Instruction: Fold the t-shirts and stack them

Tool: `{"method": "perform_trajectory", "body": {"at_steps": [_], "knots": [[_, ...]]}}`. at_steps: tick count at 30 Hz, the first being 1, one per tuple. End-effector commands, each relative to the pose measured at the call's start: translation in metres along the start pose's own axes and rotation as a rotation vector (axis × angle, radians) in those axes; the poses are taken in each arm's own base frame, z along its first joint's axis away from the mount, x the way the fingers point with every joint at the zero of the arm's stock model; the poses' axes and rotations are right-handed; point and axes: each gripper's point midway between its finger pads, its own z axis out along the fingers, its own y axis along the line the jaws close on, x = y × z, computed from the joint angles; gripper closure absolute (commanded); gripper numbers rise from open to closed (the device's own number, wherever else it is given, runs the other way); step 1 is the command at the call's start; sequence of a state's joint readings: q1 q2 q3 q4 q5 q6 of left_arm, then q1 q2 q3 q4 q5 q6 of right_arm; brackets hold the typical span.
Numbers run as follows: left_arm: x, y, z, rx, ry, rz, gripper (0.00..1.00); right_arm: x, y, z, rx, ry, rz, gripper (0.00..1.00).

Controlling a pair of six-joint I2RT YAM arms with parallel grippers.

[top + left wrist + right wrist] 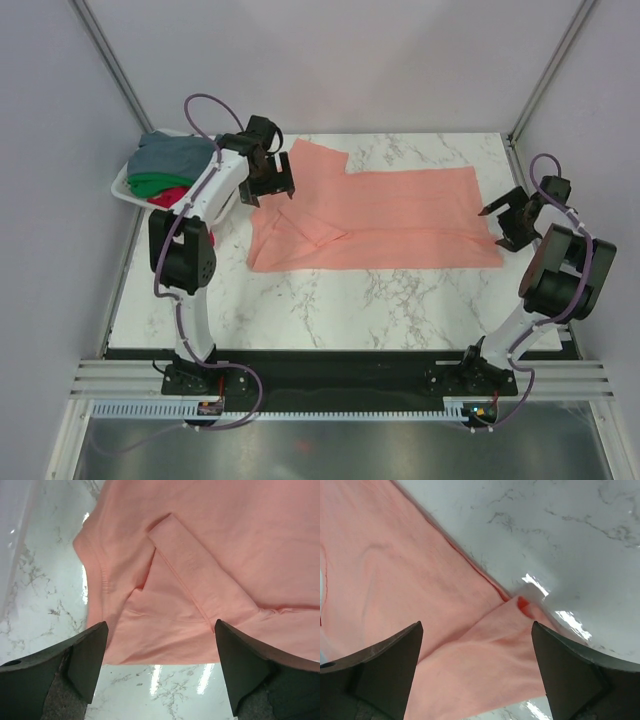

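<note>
Top external: salmon-pink cloth t-shirt point(400, 215) spread, doubled over at left end. Left gripper point(272, 185), right gripper point(505, 225): agape, empty. Risk: pinching single layer; right hem apparently curled, skewing fold.

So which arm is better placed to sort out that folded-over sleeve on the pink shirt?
Probably the left: the left gripper, open, hovers beside the folded sleeve of the salmon-pink t-shirt, while the right gripper is at the shirt's opposite end.
</note>
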State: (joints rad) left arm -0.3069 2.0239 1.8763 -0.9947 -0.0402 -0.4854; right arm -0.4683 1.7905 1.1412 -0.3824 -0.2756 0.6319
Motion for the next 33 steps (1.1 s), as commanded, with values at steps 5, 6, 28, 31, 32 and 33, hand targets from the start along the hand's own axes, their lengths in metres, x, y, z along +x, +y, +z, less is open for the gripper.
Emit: {"method": "perform_trajectory", "body": {"at_steps": [5, 6, 28, 31, 32, 33], "knots": [[0.020, 0.030, -0.084, -0.001, -0.185, -0.112, 0.06, 0.004, -0.037, -0.054, 0.052, -0.109, 0.029, 0.02], [0.043, 0.040, -0.065, -0.015, -0.155, -0.131, 0.06, 0.005, -0.039, -0.064, 0.043, -0.133, 0.035, 0.02], [0.127, 0.086, 0.008, 0.053, -0.291, -0.470, 0.02, 0.055, -0.097, -0.025, 0.024, -0.053, 0.180, 0.39], [0.129, 0.087, 0.018, 0.064, -0.304, -0.499, 0.02, 0.058, -0.099, -0.017, 0.031, -0.042, 0.183, 0.40], [0.132, 0.088, 0.022, 0.061, -0.300, -0.509, 0.02, 0.058, -0.098, -0.015, 0.029, -0.041, 0.181, 0.41], [0.130, 0.087, 0.025, 0.067, -0.307, -0.513, 0.03, 0.058, -0.098, -0.014, 0.030, -0.038, 0.183, 0.43]]}}
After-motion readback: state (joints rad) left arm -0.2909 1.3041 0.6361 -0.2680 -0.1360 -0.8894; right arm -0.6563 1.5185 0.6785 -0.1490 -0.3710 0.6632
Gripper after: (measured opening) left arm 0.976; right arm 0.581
